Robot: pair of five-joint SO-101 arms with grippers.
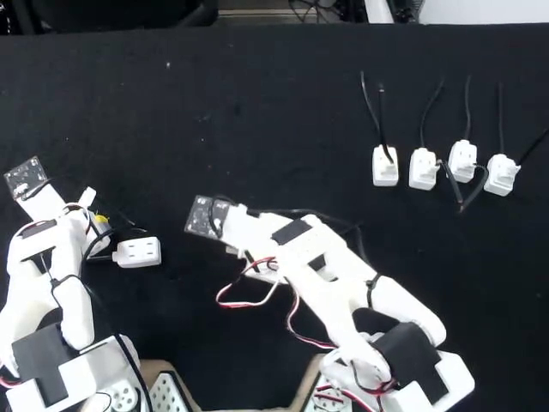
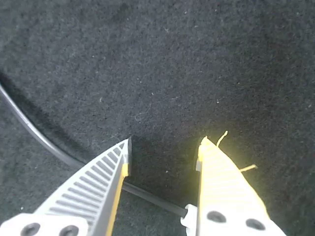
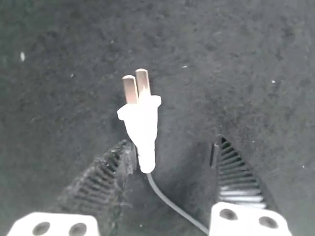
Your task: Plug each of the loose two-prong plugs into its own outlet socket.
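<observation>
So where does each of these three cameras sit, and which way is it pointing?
High view: fixed above the black table, looking down; both arms show, left arm and right arm, with four white corded blocks far across.
Left wrist view: on the left arm's wrist, looking down past the open left claw at the table and a black cord.
Right wrist view: on the right arm's wrist, looking past the open right claw at a plug.
Shared: all see the table; the high view shows both camera-carrying arms.
</observation>
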